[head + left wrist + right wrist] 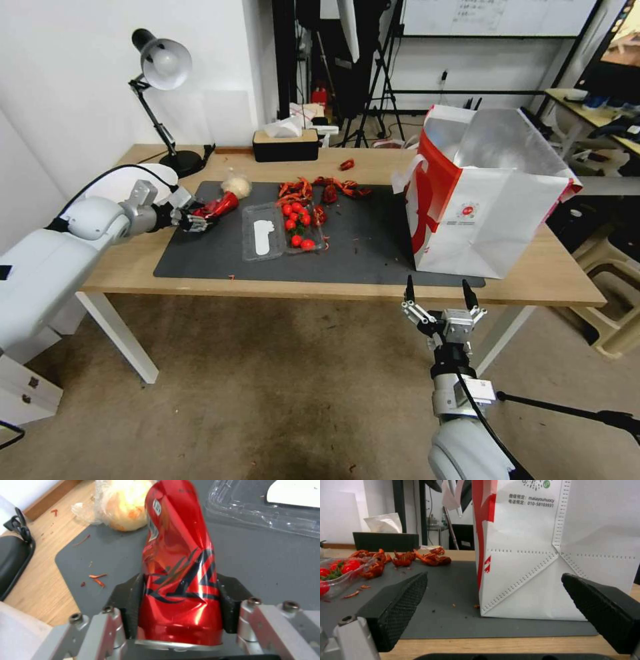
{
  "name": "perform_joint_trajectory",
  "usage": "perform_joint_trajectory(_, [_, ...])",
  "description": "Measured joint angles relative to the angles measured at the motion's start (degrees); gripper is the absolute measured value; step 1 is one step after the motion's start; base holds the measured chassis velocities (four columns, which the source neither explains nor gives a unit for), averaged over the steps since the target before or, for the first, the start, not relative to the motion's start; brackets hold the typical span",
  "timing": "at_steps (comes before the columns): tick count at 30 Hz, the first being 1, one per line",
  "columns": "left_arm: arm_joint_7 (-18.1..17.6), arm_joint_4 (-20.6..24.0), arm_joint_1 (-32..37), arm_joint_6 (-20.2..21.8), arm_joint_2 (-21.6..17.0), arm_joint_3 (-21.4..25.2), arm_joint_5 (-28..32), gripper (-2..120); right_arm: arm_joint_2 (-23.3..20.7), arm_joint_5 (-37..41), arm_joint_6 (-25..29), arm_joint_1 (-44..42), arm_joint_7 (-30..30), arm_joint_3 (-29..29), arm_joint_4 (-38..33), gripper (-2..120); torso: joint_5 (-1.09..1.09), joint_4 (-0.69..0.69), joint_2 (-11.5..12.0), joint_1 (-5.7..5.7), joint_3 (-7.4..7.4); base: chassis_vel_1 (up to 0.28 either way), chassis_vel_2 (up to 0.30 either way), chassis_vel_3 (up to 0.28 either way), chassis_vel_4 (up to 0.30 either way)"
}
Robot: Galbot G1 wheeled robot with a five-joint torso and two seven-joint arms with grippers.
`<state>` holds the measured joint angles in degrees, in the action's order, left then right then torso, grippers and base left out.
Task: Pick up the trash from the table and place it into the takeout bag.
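Can (180,562) clamped in L hand (193,220) on mat (373,247); R hand (440,293) wide open, empty.

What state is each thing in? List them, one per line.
Crushed red soda can: dented, clamped in the left end effector.
Right end effector: open, empty, at the table's near edge.
Takeout bag: upright, mouth open.
Clear plastic tray: lid open, cherry tomatoes inside.
Plastic-wrapped round food item: lying on the dark-grey mat.
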<state>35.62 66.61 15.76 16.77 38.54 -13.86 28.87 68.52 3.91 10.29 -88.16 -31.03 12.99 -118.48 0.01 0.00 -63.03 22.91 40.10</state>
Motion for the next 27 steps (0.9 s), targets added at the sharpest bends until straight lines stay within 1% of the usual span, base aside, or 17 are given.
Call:
perform_joint_trajectory(3, [0.12, -0.04, 0.39, -0.48, -0.08, 0.38, -0.64, 38, 0.03, 0.0, 0.01, 0.02, -0.01, -0.01, 0.08, 100, 0.01, 0.01, 0.0, 0.0, -0.01, 0.0, 0.0, 0.0, 0.0])
perform_joint_trajectory(8, [0.21, -0.05, 0.63, -1.07, -0.08, 0.74, -0.8, 37, 0.06, 0.0, 0.02, 0.07, -0.01, -0.02, 0.12, 100, 0.0, 0.01, 0.0, 0.0, -0.01, 0.0, 0.0, 0.0, 0.0])
perform_joint_trajectory(11, [0.42, 0.37, 0.82, -2.33, 0.13, 1.5, -0.76, 35, 0.09, 0.0, 0.02, 0.14, -0.01, -0.02, 0.16, 100, -0.05, 0.01, 0.0, 0.0, 0.02, 0.0, 0.0, 0.0, 0.0])
perform_joint_trajectory(12, [0.41, 0.91, 0.71, -3.16, 0.36, 2.08, -0.2, 33, 0.1, 0.0, 0.02, 0.17, -0.01, -0.02, 0.2, 100, -0.04, 0.0, 0.0, 0.01, 0.01, 0.0, 0.0, 0.0, 0.0])
perform_joint_trajectory(14, [0.33, 1.27, 0.44, -3.53, 0.53, 2.32, 0.28, 32, 0.1, 0.0, 0.02, 0.17, -0.01, -0.02, 0.22, 100, -0.03, 0.01, 0.0, 0.0, 0.01, 0.0, 0.0, 0.0, 0.0])
perform_joint_trajectory(18, [-0.33, 3.1, -2.15, -4.63, 1.51, 2.29, 3.61, 32, 0.1, 0.0, 0.03, 0.18, -0.02, -0.02, 0.23, 100, -0.01, -0.01, 0.0, 0.0, 0.01, 0.0, 0.0, 0.0, 0.0])
perform_joint_trajectory(20, [-0.93, 4.32, -4.92, -4.92, 2.45, 0.77, 6.19, 32, 0.1, -0.01, 0.02, 0.17, -0.02, -0.02, 0.23, 100, -0.01, 0.0, 0.0, 0.0, 0.01, 0.0, 0.0, 0.0, 0.0])
perform_joint_trajectory(21, [-0.93, 4.32, -4.92, -4.92, 2.45, 0.77, 6.19, 32, 0.1, -0.01, 0.02, 0.17, -0.02, -0.02, 0.23, 100, -0.01, 0.0, 0.0, 0.0, 0.01, 0.0, 0.0, 0.0, 0.0])
perform_joint_trajectory(22, [-1.13, 4.74, -6.43, -5.06, 3.01, -0.29, 7.52, 32, 0.11, -0.02, 0.02, 0.15, -0.03, -0.01, 0.23, 100, 0.0, 0.0, 0.0, 0.0, 0.01, 0.0, 0.0, 0.0, 0.0])
perform_joint_trajectory(24, [-1.56, 5.4, -10.14, -5.42, 4.58, -3.77, 10.5, 32, 0.13, -0.03, 0.02, 0.09, -0.05, 0.03, 0.19, 100, 0.01, 0.0, 0.0, 0.0, 0.01, 0.0, 0.0, 0.0, 0.0])
perform_joint_trajectory(25, [-1.56, 5.4, -10.14, -5.42, 4.58, -3.77, 10.5, 32, 0.13, -0.03, 0.02, 0.09, -0.05, 0.03, 0.19, 100, 0.01, 0.0, 0.0, 0.0, 0.01, 0.0, 0.0, 0.0, 0.0])
perform_joint_trajectory(27, [-2.04, 5.73, -13.89, -5.57, 6.35, -7.76, 13.04, 32, 0.15, -0.04, 0.02, -0.03, -0.07, 0.14, 0.07, 100, 0.0, -0.01, 0.01, 0.01, 0.02, 0.0, 0.0, 0.0, 0.0])
